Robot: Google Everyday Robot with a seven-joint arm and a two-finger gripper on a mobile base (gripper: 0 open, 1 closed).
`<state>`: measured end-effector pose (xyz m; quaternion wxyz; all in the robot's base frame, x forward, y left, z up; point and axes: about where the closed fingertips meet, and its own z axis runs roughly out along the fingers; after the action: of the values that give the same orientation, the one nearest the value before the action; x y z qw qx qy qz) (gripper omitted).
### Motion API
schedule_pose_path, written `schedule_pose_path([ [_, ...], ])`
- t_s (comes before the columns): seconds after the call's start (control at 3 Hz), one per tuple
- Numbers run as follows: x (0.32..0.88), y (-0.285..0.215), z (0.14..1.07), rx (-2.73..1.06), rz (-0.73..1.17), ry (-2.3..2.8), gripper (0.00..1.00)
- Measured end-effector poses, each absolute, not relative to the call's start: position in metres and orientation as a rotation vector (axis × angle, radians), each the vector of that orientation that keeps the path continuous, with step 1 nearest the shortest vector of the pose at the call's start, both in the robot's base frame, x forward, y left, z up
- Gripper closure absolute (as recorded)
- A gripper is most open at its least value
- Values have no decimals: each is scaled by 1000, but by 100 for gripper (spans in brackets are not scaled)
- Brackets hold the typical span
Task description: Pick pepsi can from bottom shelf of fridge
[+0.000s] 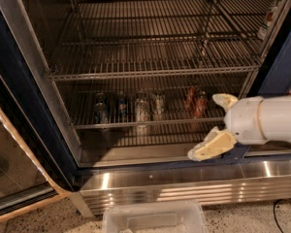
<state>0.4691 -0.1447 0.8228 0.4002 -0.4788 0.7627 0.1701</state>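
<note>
Hovering w/ jaws spread wide and empty, the gripper (206,126) sits just off the bottom shelf's (184,122) right front corner. The pepsi can (101,113) stands at that shelf's left end, inside fridge (184,184)

Hand (218,124), fingers (211,146) apart, before fridge (160,181), lower right

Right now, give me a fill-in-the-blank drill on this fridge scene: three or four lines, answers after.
1. The pepsi can stands on the fridge's ____ shelf.
2. The gripper sits at the picture's ____ side.
3. Its fingers are ____, holding nothing.
4. The cans nearest it are ____.
Missing: bottom; right; open; red.
</note>
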Motion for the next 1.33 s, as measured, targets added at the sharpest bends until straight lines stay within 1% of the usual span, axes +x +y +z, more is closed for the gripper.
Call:
schedule_pose_path([
  [0.33,483,-124,842,-1176,416,1825,0],
  [1.0,484,-111,846,-1188,397,1793,0],
  [1.33,484,-85,827,-1140,410,1736,0],
])
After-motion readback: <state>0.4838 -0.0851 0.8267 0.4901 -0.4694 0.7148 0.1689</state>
